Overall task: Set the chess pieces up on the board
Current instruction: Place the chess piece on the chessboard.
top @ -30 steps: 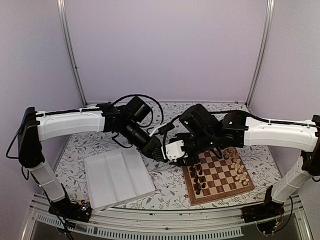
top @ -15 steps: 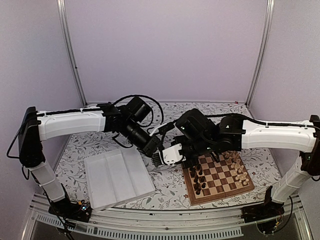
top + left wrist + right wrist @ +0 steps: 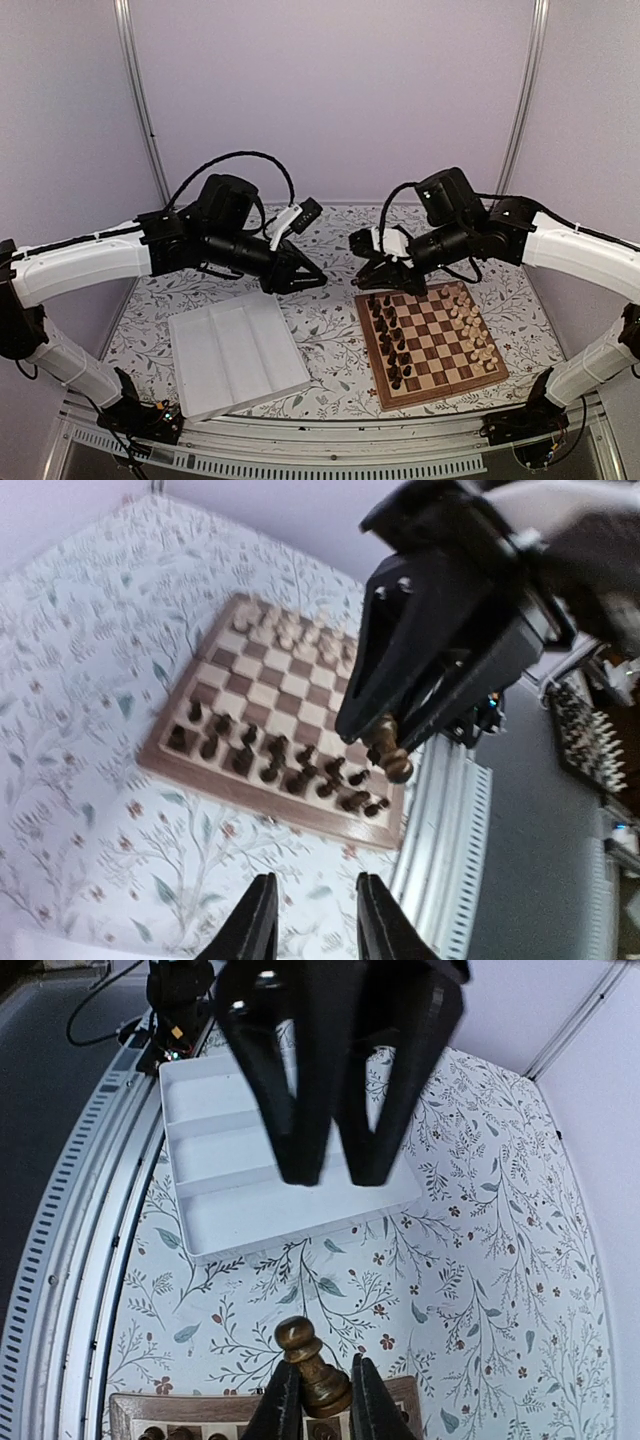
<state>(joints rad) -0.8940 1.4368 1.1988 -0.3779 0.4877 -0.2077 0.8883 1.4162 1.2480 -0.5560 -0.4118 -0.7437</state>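
Placing step: right gripper (image 3: 375, 282) clamps dark pawn (image 3: 305, 1355) above far-left corner of board (image 3: 440, 392); left gripper (image 3: 315, 281) left of board, jaws slightly apart, empty; next: lower pawn upright onto vacant square beside dark ranks.

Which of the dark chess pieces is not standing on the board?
The dark piece pinched in the right gripper, raised in the air. The other dark pieces all stand on squares along one edge of the board.
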